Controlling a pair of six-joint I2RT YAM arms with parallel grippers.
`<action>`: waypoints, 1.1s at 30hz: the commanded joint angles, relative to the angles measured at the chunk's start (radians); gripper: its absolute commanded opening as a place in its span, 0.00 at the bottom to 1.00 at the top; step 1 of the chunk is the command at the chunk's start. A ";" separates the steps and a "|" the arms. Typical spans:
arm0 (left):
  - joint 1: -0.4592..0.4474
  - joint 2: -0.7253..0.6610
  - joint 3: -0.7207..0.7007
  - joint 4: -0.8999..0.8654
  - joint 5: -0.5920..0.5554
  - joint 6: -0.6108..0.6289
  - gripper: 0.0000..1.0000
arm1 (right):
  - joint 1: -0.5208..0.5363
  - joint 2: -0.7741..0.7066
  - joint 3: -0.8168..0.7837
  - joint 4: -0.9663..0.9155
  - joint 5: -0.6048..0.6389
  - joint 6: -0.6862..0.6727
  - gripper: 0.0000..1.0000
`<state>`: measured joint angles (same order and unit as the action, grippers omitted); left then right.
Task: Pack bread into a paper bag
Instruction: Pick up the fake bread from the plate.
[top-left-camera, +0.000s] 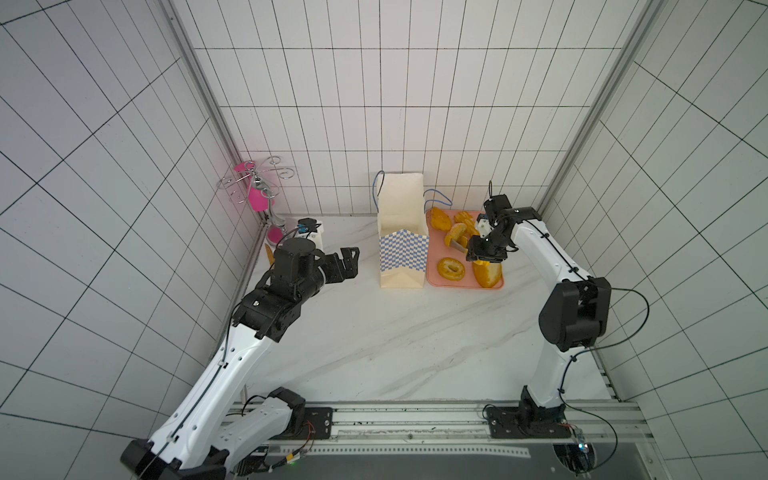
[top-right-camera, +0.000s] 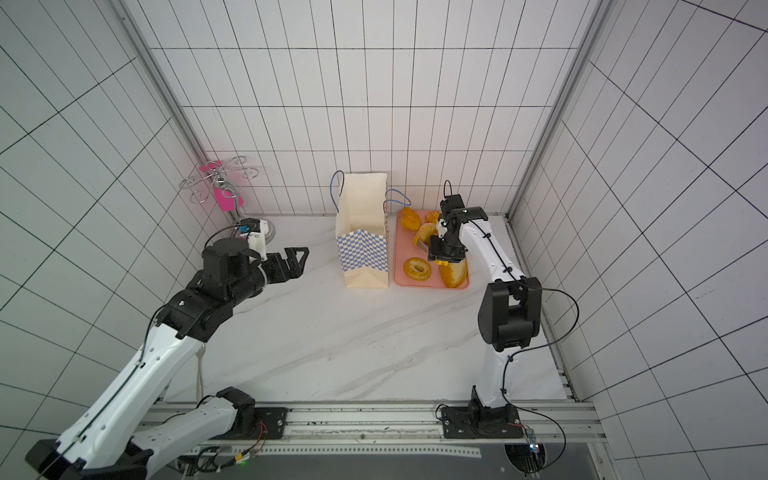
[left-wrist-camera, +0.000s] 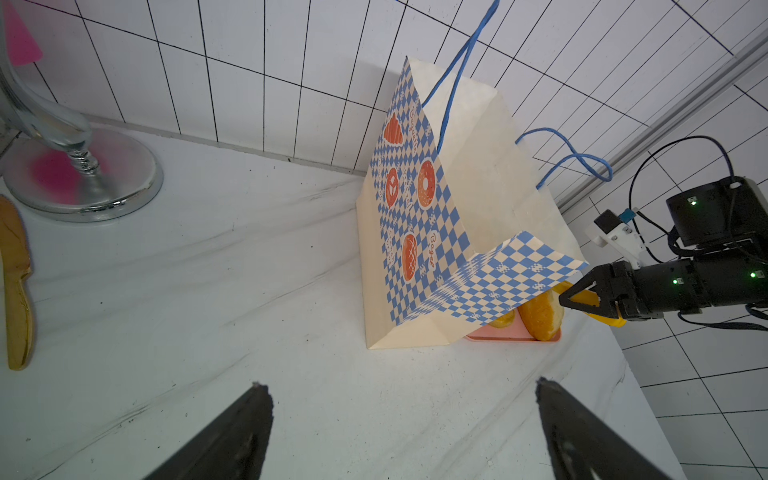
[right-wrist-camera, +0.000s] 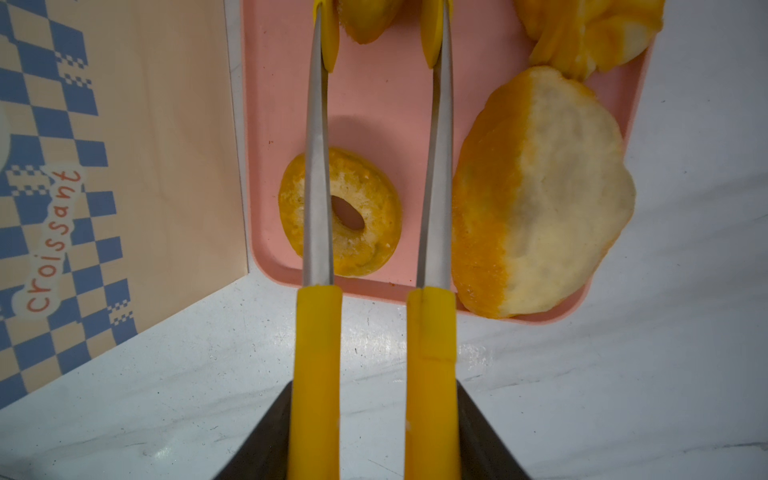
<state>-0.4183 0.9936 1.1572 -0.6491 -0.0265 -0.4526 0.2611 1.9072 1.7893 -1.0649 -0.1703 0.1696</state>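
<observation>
Clenching yellow tongs (right-wrist-camera: 432, 332) over the ring (right-wrist-camera: 374, 199), right jaws, paper bag (top-left-camera: 402, 253) just beside pink tray (right-wrist-camera: 374, 104), left jaws released.

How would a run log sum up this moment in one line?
left end effector: open, empty | right end effector: gripping tongs over pink tray | bread: on tray | paper bag: upright, open

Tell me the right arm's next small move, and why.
Probably close the right gripper a little. It holds the tongs, whose open tips sit on either side of a small roll on the tray, with a gap showing beside it.
</observation>
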 joint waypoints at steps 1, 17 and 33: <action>-0.004 0.004 -0.004 -0.001 -0.012 0.015 0.99 | -0.010 0.032 0.074 0.026 0.018 0.007 0.50; -0.004 -0.006 -0.004 0.000 0.005 -0.009 0.99 | -0.025 -0.092 0.029 0.045 0.074 0.024 0.33; -0.033 0.021 -0.003 0.022 0.013 -0.024 0.99 | -0.021 -0.286 -0.007 0.033 0.031 -0.021 0.32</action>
<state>-0.4431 1.0126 1.1572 -0.6479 -0.0181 -0.4747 0.2417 1.6848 1.8046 -1.0595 -0.1162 0.1719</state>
